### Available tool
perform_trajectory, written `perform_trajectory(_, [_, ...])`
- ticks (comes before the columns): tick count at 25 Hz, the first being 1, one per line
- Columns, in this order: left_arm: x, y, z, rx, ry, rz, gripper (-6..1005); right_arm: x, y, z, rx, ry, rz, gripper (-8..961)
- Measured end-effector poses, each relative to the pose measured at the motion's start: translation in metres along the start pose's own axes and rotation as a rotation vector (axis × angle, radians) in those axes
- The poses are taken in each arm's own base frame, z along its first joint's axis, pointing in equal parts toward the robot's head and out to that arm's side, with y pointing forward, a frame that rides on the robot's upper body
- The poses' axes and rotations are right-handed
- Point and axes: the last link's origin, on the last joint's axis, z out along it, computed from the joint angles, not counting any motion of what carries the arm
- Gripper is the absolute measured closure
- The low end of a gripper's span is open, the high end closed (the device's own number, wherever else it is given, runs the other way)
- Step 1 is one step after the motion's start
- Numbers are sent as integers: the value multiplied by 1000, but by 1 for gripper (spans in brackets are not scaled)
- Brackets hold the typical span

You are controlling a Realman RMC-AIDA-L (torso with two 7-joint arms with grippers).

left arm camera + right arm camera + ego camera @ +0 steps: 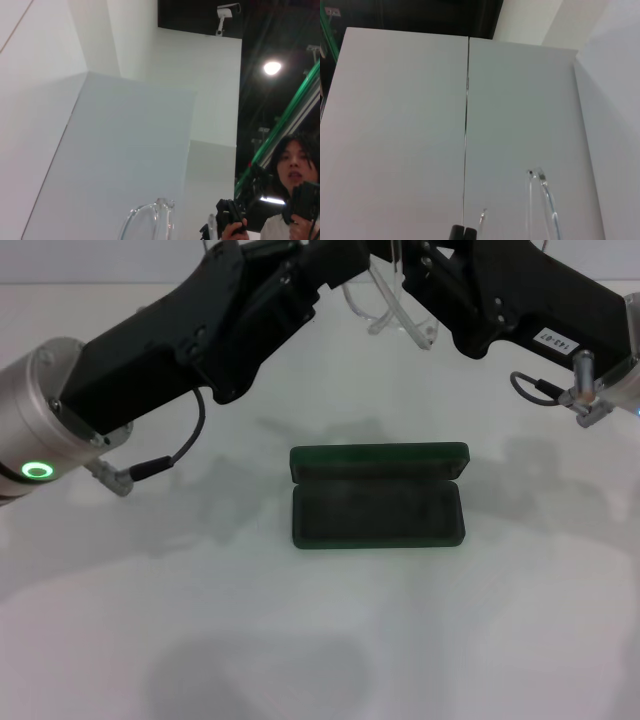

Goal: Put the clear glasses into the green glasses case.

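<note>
The clear glasses [385, 302] hang in the air at the top centre of the head view, between my two raised arms and above the far side of the table. My left gripper [338, 262] reaches them from the left and holds them up. Their lens [149, 222] shows close in the left wrist view. My right gripper [463, 232] is just to the right of them. Its black fingertips [457, 233] are pressed together, with a clear temple arm [543, 197] beside them. The green glasses case [378, 497] lies open on the table, lid upright at the back and dark inside empty.
The white table [320, 640] spreads around the case. Cables hang from both wrists, on the left [170, 455] and on the right [540, 390]. A person [295, 170] stands beyond the table in the left wrist view.
</note>
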Motion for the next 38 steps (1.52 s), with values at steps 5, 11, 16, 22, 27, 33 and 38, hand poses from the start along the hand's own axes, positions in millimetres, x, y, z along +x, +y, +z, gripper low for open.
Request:
perform_trajectory(5, [0, -1, -2, 9, -1, 0, 959, -3, -1, -1, 9, -18, -20, 839])
perform_trajectory(11, [-3, 0, 0, -11, -30, -5, 959, -8, -4, 0, 19, -41, -32, 839])
perform_trajectory(16, [-1, 4, 4, -56, -22, -1, 959, -4, -5, 1, 24, -19, -33, 839])
perform_trajectory(22, [2, 3, 8, -72, -13, 7, 959, 0, -3, 5, 10, 3, -32, 839])
perform_trajectory(27, [5, 0, 10, -65, -2, 13, 959, 5, -3, 8, 3, 33, -23, 840])
perform_trajectory(33, [8, -4, 6, -26, 12, 26, 959, 6, -3, 10, -8, 38, -23, 840])
perform_trajectory(38, [8, -7, 5, 0, 10, 27, 959, 6, -3, 12, -16, 41, -23, 840])
